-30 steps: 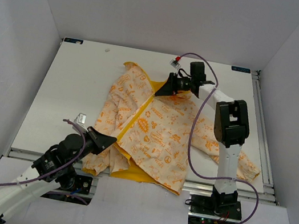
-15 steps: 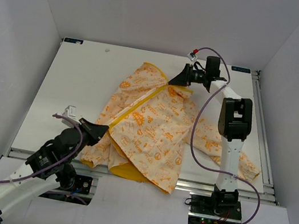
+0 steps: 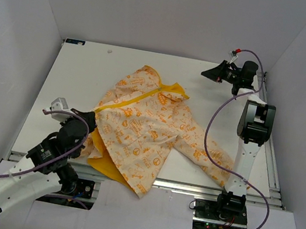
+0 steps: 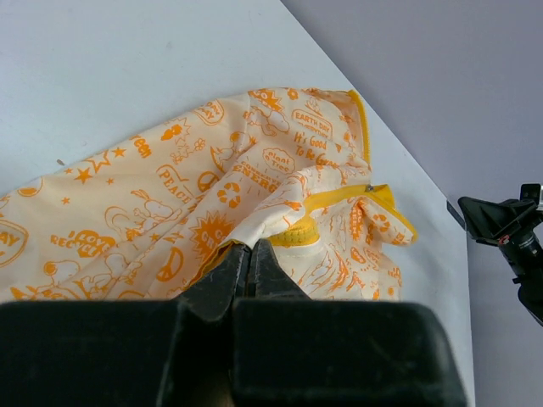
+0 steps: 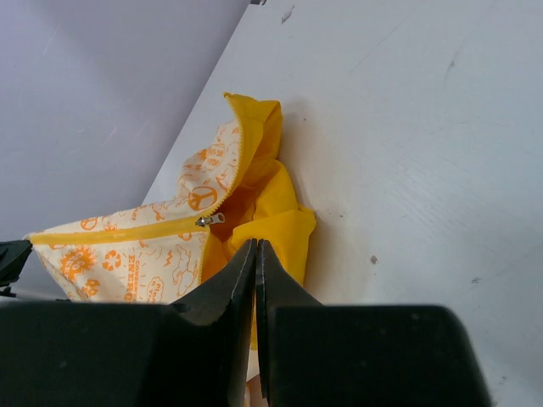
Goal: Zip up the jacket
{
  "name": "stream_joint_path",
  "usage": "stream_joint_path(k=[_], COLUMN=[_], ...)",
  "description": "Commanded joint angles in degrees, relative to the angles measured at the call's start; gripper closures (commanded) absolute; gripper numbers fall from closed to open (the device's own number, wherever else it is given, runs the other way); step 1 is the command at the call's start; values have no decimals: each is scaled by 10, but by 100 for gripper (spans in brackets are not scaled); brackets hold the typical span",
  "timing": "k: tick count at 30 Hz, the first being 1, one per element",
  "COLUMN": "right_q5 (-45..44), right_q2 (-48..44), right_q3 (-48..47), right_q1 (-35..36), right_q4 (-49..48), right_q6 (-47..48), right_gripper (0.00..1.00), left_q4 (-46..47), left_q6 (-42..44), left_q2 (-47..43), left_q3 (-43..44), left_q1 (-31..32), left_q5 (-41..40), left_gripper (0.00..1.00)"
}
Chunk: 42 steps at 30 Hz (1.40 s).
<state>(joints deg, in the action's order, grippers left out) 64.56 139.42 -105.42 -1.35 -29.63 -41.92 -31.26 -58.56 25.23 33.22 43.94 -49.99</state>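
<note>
The left gripper (image 4: 253, 251) is pressed fully shut on a fold of the jacket (image 3: 139, 125) at its hem, at the foot of the zipper (image 3: 127, 99). The right gripper (image 3: 212, 74) is closed just as tight but holds nothing and hangs over the far right of the table (image 3: 71, 76), well apart from the cloth. The jacket lies patterned side up across the middle of the table, hem toward the near left, collar (image 3: 172, 89) toward the far side, one sleeve (image 3: 210, 157) trailing to the near right. In the right wrist view the zipper pull (image 5: 209, 220) sits close under the collar and the teeth below it look joined, so the zipping stroke seems all but done. Next comes a check that the pull is fully up; the left gripper lets go of the hem and moves up the zipper toward the collar as the right returns to the collar.
</note>
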Motion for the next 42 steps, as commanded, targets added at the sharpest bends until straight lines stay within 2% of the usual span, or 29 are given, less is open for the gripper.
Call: stream_joint_path(k=[1,3,5,6,9,13,17,19,23,27,29,36,42], right_q5=[10,4,-21,-31,-32,4,12,5,-11,-24,-35,-30,-28], right_q2=[-38,-49,-70,-78,-81,-62,-42,-36,-24,-12,-7,8,4], right_q3=[23,37,54,53,35,23,-11,-26,-49,-61,-62,-41,-25], right_q1=[31,44,62,70,85,93,116,123,144,165,171,185,198], right_q4=[-1,38,85,111,164,161,205,218,231,236,237,210,206], right_q6=[35,77,120,146,202,210,254,259,266,279,280,261,265], right_gripper=[92,89,78,72,59,43,40,40,41,41,41,42,43], left_q4=[9,5,17,24,30,104,159,168,176,217,246,328,374], left_q6=[-10,-6,29,45,83,214,308,354,426,450,455,545,554], left_q2=[-19,-32,-53,-60,-76,-53,88,198,359,475,510,653,714], left_q3=[-34,-52,-57,-46,-10,13,67,125,211,251,249,264,262], left_q1=[-1,0,-1,-1,-1,-1,-1,0,-18,-100,-129,-143,-145], left_q5=[-38,-10,30,45,77,147,219,250,273,459,527,580,556], left_gripper=[91,74,55,51,46,41,38,38,34,35,35,34,35])
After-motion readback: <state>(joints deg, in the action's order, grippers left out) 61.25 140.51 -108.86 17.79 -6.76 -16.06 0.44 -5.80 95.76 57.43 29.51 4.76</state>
